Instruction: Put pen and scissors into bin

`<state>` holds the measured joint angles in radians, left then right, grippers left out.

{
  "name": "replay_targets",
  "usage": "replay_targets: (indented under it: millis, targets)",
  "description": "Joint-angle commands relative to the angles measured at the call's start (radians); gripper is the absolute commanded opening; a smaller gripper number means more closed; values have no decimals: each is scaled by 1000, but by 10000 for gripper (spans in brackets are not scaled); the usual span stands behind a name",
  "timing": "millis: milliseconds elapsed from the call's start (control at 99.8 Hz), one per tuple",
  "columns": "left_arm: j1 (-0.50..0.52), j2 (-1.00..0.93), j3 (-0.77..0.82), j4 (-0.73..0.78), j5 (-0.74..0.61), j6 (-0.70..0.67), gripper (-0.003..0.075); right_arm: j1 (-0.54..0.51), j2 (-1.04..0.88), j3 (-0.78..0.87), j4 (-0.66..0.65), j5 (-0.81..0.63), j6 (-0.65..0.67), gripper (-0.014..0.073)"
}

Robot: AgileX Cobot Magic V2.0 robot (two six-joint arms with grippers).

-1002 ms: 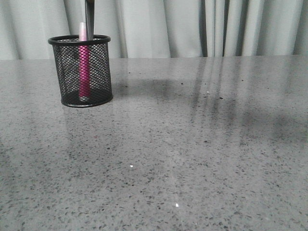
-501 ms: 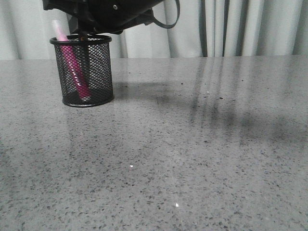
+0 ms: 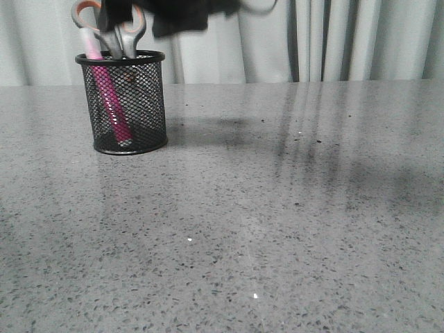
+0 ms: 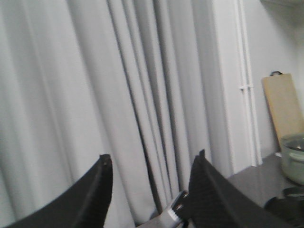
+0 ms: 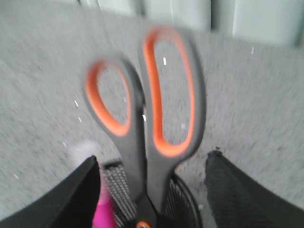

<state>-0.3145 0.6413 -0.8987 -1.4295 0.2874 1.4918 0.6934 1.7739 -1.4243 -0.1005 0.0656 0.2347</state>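
The black mesh bin [image 3: 142, 104] stands at the far left of the table. The magenta pen [image 3: 109, 104] leans inside it, with its pale cap at the rim. The scissors [image 3: 132, 31] stand in the bin with their blades down, and their grey and orange handles stick out above the rim. My right gripper [image 3: 119, 15] is around the handles. In the right wrist view it [image 5: 153, 156] is open, with a finger on each side of the scissors [image 5: 164, 95] and touching neither. The pen [image 5: 102, 209] and the bin's mesh [image 5: 118, 190] show below. My left gripper [image 4: 152, 156] is open and empty, and faces the curtain.
A grey speckled table [image 3: 263, 229] stretches out in front, with pale curtains [image 3: 333, 38] behind it. The left wrist view shows a wooden board [image 4: 285, 109] and a pot [image 4: 293, 156] far off to one side.
The scissors went down into the bin and now stand free. My right gripper came down over the bin, opened and rose a little. The pen tipped over and the bin shifted slightly right.
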Motion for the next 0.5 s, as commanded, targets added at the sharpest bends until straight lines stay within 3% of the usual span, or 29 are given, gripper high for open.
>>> replay_targets:
  millis: [0, 120, 150, 321, 491]
  targets:
    - [-9, -43, 12, -22, -132, -52, 228, -13, -159, -28, -23, -39, -14, 292]
    - [-9, -140, 106, -22, -252, -62, 27, -15, -304, -21, -144, 94, -14, -81]
    - [-9, -173, 138, -22, -266, -62, -18, -15, -351, -8, -170, 117, -14, -66]
    - [-9, -331, 307, -22, -326, -62, -19, -15, -632, 220, -291, 190, -14, -69]
    - [-9, -451, 457, -36, -327, -62, -19, -15, -954, 535, -297, 306, -14, -69]
